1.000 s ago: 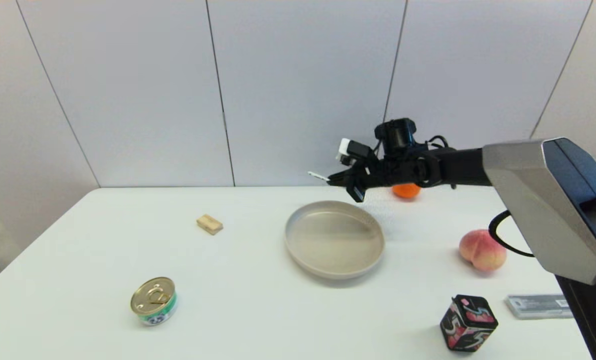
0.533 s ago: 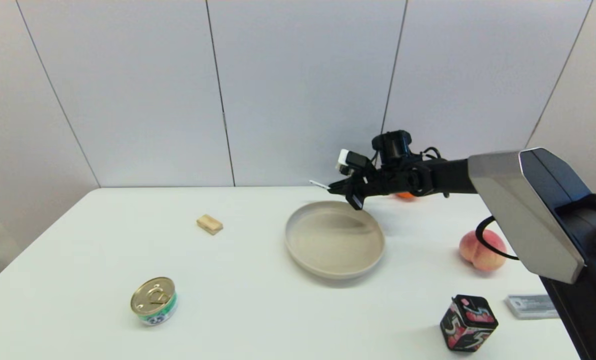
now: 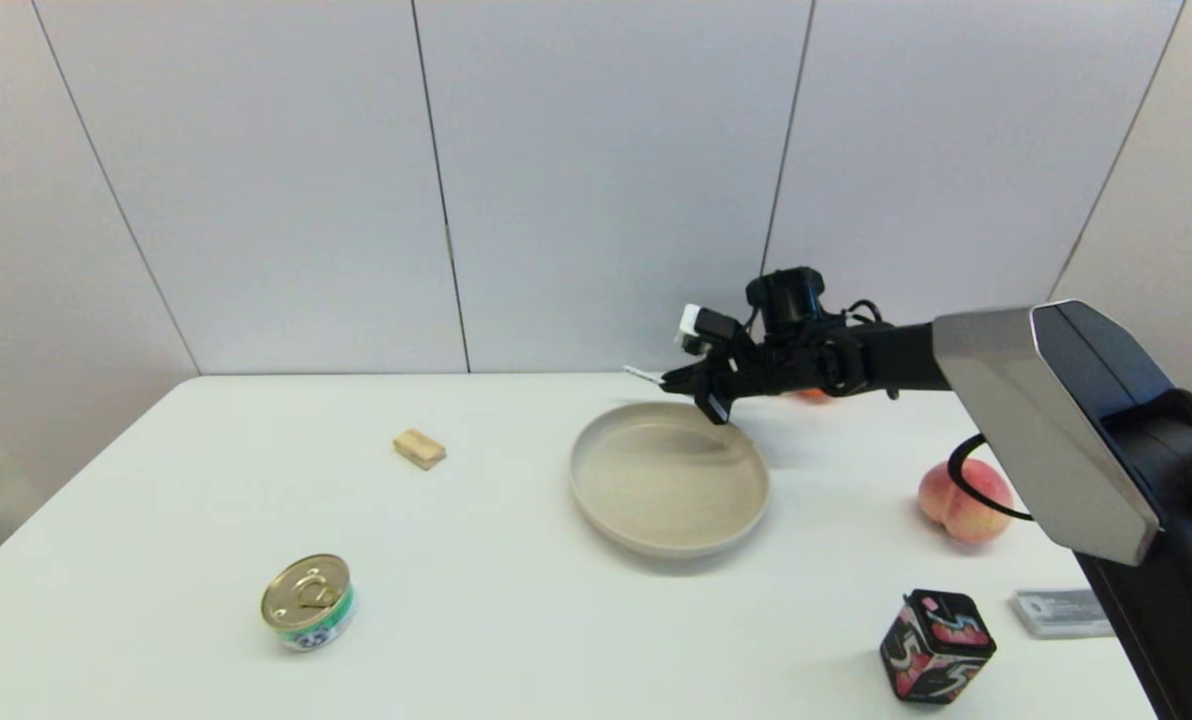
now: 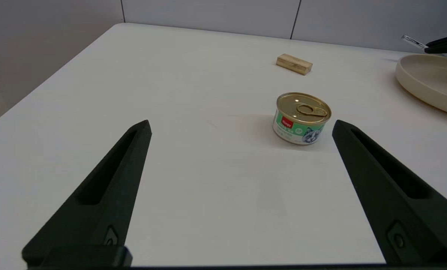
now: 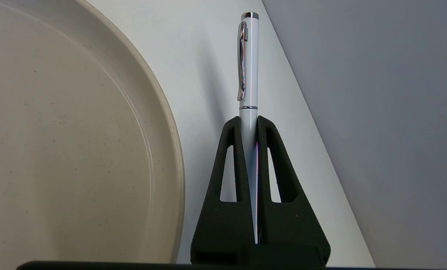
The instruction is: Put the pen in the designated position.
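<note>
My right gripper [image 3: 681, 381] hangs just over the far rim of the round beige plate [image 3: 606, 500], shut on the slim white pen [image 3: 644, 376]. In the right wrist view the pen [image 5: 249, 63] sticks out straight past the fingertips, its metal clip showing, above the bare white strip of table [image 5: 208, 75] between the plate's rim [image 5: 171, 142] and the wall. No mark for the designated position shows anywhere on the tabletop. The left gripper [image 4: 242, 127] is parked low at the near left of the table, open and holding nothing, out of the head view.
On the left half of the table lie a small wooden block [image 3: 419, 448] and a gold-lidded can [image 3: 307, 603]. A peach [image 3: 964, 500], a patterned cube [image 3: 936, 645] and a grey card [image 3: 1061, 612] occupy the right side. An orange [image 3: 811, 394] is mostly hidden behind the right arm.
The right arm has come down, carrying the pen from well above the plate to just over its far rim. Nothing on the table has moved.
</note>
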Controlling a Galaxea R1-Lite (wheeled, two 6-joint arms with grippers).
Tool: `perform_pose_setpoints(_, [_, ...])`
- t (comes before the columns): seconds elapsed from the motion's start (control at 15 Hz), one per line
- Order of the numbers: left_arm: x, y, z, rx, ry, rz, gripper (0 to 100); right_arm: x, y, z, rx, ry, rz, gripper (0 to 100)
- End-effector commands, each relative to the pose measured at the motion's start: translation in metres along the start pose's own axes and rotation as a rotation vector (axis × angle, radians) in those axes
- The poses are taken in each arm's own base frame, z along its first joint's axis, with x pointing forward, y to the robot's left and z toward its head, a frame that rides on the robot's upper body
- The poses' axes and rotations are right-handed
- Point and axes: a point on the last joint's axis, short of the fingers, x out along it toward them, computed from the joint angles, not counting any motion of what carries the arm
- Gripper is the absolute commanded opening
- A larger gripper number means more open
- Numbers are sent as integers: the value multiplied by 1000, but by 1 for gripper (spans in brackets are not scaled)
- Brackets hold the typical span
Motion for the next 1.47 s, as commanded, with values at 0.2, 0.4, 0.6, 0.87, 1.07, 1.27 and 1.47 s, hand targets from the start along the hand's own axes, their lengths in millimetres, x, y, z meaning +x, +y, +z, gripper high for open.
perform_pose_setpoints(0.2, [0, 0, 0, -1, -1, 1, 100, 0, 1, 0, -6, 0, 9, 0])
perform_pose_setpoints(0.4, [0, 0, 0, -1, -1, 1, 100, 1, 1, -1, -6, 3, 12, 0])
perform_pose_setpoints(0.6, [0, 0, 0, -1, -1, 1, 100, 3, 4, 0, -6, 6, 16, 100])
perform_pose_setpoints(0.87, [0, 0, 0, -1, -4, 0, 100, 4, 5, 1, -8, 4, 18, 100])
perform_pose_setpoints(1.07, [0, 0, 0, -1, -1, 1, 100, 4, 4, 5, -13, -6, 10, 100])
perform_pose_setpoints(1.27, [0, 0, 0, -1, -1, 1, 100, 2, 2, 8, -15, -11, 2, 100])
perform_pose_setpoints(1.47, [0, 0, 0, -1, -1, 1, 100, -3, 0, 14, -21, -21, -8, 100])
